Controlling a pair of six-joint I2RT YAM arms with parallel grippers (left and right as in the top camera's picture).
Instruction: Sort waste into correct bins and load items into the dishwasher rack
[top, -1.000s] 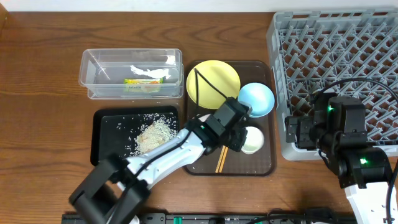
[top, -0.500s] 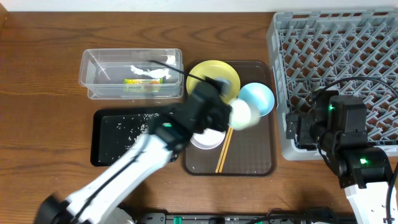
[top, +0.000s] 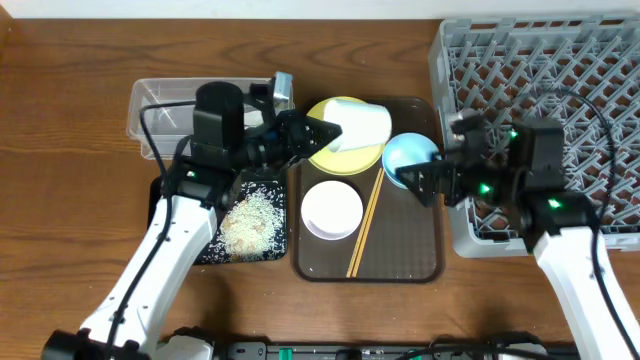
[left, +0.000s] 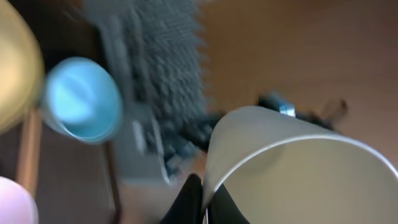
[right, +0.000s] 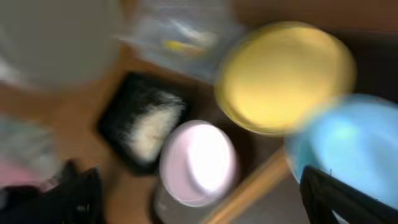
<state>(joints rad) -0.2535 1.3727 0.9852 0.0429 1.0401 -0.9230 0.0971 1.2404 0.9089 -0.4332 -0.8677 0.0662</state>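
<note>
Right now the left tool (top: 322, 133) is clamped shut on the rim of the small pale cup (top: 360, 125). It holds the cup on its side in the air above the yellow plate (top: 352, 160), with the mouth facing back toward the arm. In the left wrist view the fingers pinch only a thin strip of the cup's wall. That is a shallow hold on a smooth, light thing, and I judge a slip to be the first risk. A jolt or quick swing could twist the cup free, and it would fall onto the plate or the brown tray (top: 400, 250).

The right tool (top: 412, 182) stands wide open with nothing in it, high above the blue bowl (top: 408, 152). It sits between the cup and the rack (top: 560, 70). That crowding is the second risk. If the cup travels straight toward the rack, the two arms could meet over the tray, or the open fingers could nudge the bowl.

The white bowl (top: 332, 210) and chopsticks (top: 364, 225) lie on the tray below, so a dropped cup might scatter them across the surface.
</note>
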